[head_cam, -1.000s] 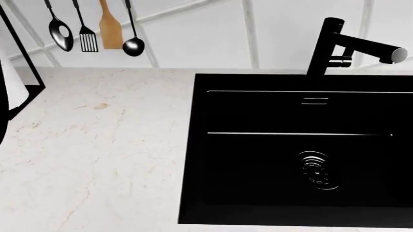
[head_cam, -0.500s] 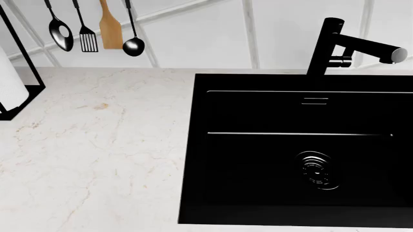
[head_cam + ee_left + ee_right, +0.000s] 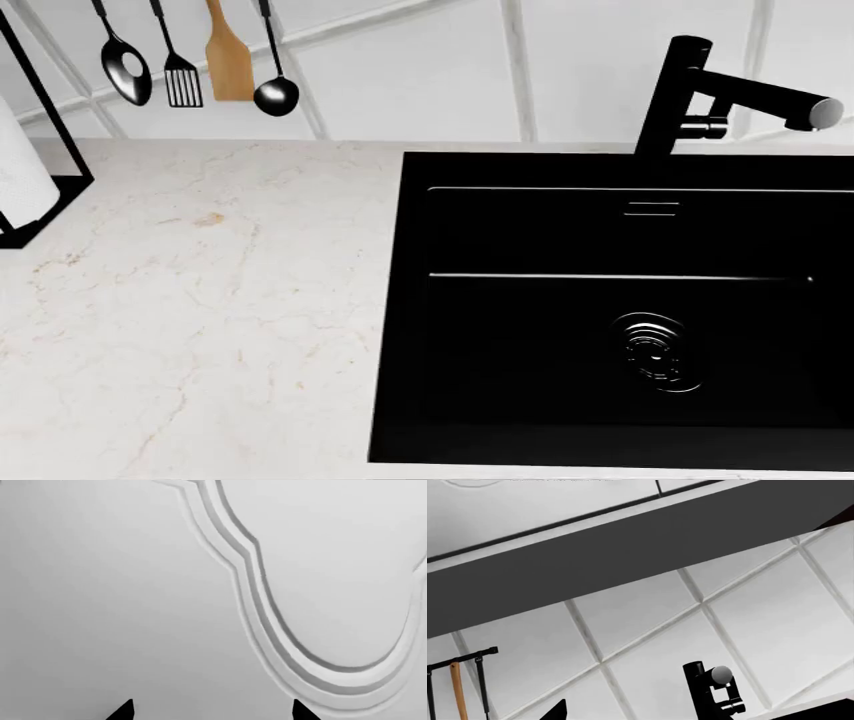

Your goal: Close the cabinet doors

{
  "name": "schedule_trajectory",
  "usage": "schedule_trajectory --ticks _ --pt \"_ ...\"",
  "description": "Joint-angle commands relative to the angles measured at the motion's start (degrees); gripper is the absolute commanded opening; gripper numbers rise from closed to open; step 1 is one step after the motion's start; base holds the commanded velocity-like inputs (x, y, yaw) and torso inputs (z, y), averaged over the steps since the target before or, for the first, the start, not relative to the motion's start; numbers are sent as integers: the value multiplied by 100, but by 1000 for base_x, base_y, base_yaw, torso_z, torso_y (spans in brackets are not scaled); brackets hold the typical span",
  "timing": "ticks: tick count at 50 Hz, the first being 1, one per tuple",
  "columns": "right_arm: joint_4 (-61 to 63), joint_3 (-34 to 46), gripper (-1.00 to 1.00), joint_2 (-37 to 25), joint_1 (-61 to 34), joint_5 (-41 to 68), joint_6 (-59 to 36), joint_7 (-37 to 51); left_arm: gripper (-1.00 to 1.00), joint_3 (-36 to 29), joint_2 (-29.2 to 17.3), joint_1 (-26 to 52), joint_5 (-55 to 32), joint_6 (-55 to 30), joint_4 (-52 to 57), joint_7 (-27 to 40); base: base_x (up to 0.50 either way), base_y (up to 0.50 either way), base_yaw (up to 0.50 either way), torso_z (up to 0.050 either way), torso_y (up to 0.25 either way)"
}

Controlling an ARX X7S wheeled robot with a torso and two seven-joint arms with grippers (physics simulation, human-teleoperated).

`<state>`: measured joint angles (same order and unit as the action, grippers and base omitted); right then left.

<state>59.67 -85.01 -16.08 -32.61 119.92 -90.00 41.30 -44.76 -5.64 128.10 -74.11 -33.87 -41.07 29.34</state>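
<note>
One of the cabinet doors [image 3: 120,590] fills the left wrist view from very close: a pale grey-white panel with a raised scalloped moulding [image 3: 267,630] curving across it. My left gripper [image 3: 212,714] faces this panel and is open, its two black fingertips [image 3: 124,711] wide apart with nothing between them. I cannot tell whether they touch the door. In the right wrist view both black fingertips [image 3: 555,712] of my right gripper show, pointing at the tiled wall [image 3: 647,645]. Neither gripper appears in the head view.
The head view looks down on a marble countertop [image 3: 187,300] and a black sink [image 3: 627,310] with a black faucet [image 3: 694,90]. Utensils [image 3: 200,55] hang on the wall, and a paper towel holder [image 3: 27,180] stands at left. A dark cabinet underside [image 3: 627,545] spans the right wrist view.
In the head view the paper towel holder at the left edge stayed in the same place over the last second. Sink and faucet stay put.
</note>
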Motion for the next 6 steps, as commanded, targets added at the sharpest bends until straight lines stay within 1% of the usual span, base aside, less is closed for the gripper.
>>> schedule_trajectory --ticks 1,2,6 --pt "32 -83 100 14 10 38 1 -44 100 -967 548 -471 -2987 841 -742 -1779 17 0 -18 0 0" --pt "32 -84 100 16 10 39 1 -47 100 -1037 549 -449 -3037 874 -770 -1799 17 0 -18 11 0" --pt "32 -82 100 22 9 12 1 -71 100 -1305 549 -369 -3223 989 -862 -1878 18 0 -17 3 0"
